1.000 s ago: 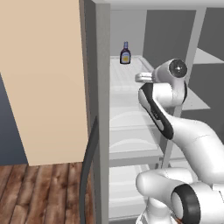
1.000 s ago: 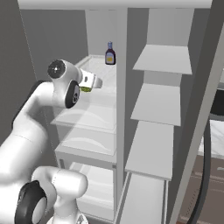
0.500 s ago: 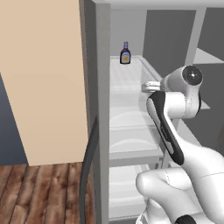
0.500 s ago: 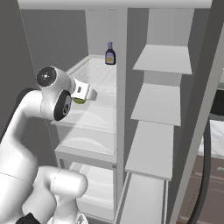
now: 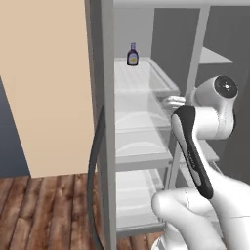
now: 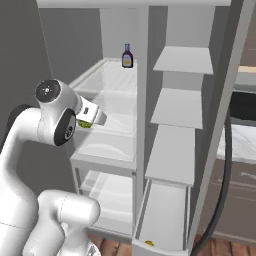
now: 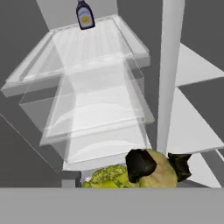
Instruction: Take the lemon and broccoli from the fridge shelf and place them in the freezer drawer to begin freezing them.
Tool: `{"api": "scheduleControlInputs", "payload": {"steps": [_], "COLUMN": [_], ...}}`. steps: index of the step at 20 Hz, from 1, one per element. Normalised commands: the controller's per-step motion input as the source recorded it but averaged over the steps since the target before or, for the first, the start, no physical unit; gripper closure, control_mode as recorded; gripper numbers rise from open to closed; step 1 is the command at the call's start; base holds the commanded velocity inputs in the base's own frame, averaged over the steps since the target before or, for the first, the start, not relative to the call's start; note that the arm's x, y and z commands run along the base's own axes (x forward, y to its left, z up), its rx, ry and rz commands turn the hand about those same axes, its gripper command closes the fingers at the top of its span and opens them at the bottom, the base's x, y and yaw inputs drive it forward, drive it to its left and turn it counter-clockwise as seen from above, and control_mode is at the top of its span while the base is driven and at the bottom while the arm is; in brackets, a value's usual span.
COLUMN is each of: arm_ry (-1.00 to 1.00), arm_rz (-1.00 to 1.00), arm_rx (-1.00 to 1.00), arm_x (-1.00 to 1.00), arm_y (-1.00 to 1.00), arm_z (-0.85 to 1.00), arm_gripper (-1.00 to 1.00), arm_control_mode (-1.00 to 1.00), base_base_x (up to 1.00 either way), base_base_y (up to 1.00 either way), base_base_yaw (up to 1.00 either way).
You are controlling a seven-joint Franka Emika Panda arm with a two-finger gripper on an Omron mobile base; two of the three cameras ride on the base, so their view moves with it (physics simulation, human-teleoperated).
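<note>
My gripper [image 7: 159, 167] is shut on the broccoli [image 7: 107, 178]: the pale stalk sits between its dark leaves and the bumpy green head sticks out to the left. In the right base view the gripper [image 6: 90, 120] hangs in front of the clear bins with the broccoli [image 6: 84, 124] under it. The ribbed fridge shelf [image 7: 87, 43] lies ahead of the hand, further in. The freezer drawer [image 6: 165, 210] stands pulled out at the bottom right. The lemon [image 6: 148, 243] lies at the drawer's front edge.
A dark bottle with a yellow label [image 7: 85, 15] stands at the back of the fridge shelf [image 6: 107, 75]. Clear curved-front bins [image 7: 96, 113] sit below the shelf. A grey vertical divider [image 7: 168, 74] splits the fridge from flat grey shelves [image 6: 177, 107] on the right.
The arm has drawn back out of the fridge and lower, carrying the broccoli with it. The jaws stay closed on it.
</note>
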Motion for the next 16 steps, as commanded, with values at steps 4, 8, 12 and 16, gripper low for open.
{"api": "scheduleControlInputs", "payload": {"steps": [4, 8, 12, 16], "arm_ry": [0.00, 0.00, 0.00, 0.00], "arm_rz": [0.00, 0.00, 0.00, 0.00], "arm_rx": [0.00, 0.00, 0.00, 0.00], "arm_x": [0.00, 0.00, 0.00, 0.00], "arm_y": [0.00, 0.00, 0.00, 0.00], "arm_z": [0.00, 0.00, 0.00, 0.00], "arm_gripper": [1.00, 1.00, 1.00, 1.00], "arm_control_mode": [1.00, 1.00, 1.00, 1.00], "base_base_x": [-0.83, -0.50, -0.14, -0.05], "base_base_y": [0.00, -0.22, -0.25, -0.17], "base_base_yaw": [-0.18, -0.22, -0.20, -0.19]}}
